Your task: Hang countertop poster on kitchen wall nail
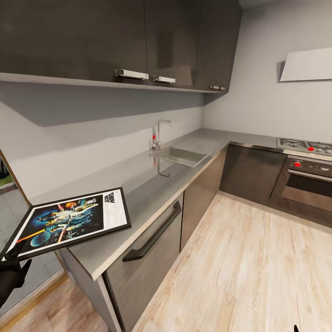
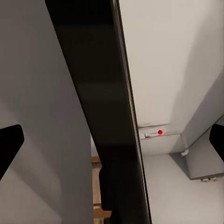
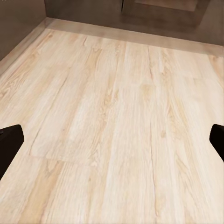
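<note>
From the head camera we see the poster (image 1: 69, 222) at the lower left, black-framed, tilted, its near corner out past the end of the kitchen countertop (image 1: 138, 184) and its far part over the grey surface; whether it touches the top we cannot tell. Our left gripper (image 1: 14, 265) is a dark shape at the poster's lower left corner, close to the frame there. Whether it holds the frame is hidden from this camera. The countertop runs away to the steel sink (image 1: 184, 154) and the tap (image 1: 159, 133), then turns the corner toward the hob (image 1: 306, 146) and the oven (image 1: 306, 182). Dark wall cabinets (image 1: 138, 41) hang above, and a pale range hood (image 1: 306, 64) sits on the right wall. The wooden floor (image 1: 244, 267) spreads across the lower right.

In the left wrist camera, the poster's dark frame edge (image 2: 107, 107) runs as a broad band through the middle, between our left gripper's (image 2: 112, 147) two black fingertips (image 2: 9, 144), which stand wide apart at either border. The fingertips do not press on the frame here, so the poster is not clamped.

In the right wrist camera, our right gripper (image 3: 112, 144) hangs over the floor (image 3: 116, 116) with its fingertips (image 3: 9, 142) spread wide and nothing between them.
</note>
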Motion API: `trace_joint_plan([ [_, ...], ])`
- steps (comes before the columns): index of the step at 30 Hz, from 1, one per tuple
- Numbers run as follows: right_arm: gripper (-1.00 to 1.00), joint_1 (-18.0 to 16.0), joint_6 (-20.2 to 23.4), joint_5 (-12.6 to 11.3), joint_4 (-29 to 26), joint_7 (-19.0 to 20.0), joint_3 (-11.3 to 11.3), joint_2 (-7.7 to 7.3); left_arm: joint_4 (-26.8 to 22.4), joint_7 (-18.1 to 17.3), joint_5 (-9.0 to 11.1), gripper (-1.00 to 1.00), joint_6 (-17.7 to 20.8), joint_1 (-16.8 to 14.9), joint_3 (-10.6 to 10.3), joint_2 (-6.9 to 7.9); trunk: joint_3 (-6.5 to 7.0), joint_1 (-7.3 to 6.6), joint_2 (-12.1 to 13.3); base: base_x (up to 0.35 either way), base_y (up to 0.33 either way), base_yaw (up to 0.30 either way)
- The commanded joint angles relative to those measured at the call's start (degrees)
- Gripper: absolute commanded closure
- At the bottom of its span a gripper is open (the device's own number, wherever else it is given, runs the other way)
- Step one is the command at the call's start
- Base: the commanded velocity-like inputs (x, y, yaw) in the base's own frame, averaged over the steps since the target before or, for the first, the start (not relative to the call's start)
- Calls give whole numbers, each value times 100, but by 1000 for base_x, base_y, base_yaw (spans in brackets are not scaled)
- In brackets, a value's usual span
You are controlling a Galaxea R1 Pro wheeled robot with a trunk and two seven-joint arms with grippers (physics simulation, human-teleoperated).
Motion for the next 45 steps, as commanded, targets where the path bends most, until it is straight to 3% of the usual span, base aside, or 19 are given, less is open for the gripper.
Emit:
trace_joint_plan([
  [1, -100, 0, -10, -48, 1, 47, -6, 1, -1, -12, 60, -100, 35, 1, 5, 1, -3, 0, -2, 0, 0, 0],
  [16, -100, 0, -10, -48, 22, 47, -6, 1, -1, -12, 60, -100, 37, 1, 5, 1, -3, 0, -2, 0, 0, 0],
  [17, -100, 0, -10, -48, 22, 47, -6, 1, -1, -12, 60, 100, 39, 1, 5, 1, -3, 0, -2, 0, 0, 0],
  [45, -100, 0, -10, -48, 22, 49, -6, 1, -104, -55, 67, 100, 43, 1, -2, 1, 33, 0, -2, 0, 0, 0],
])
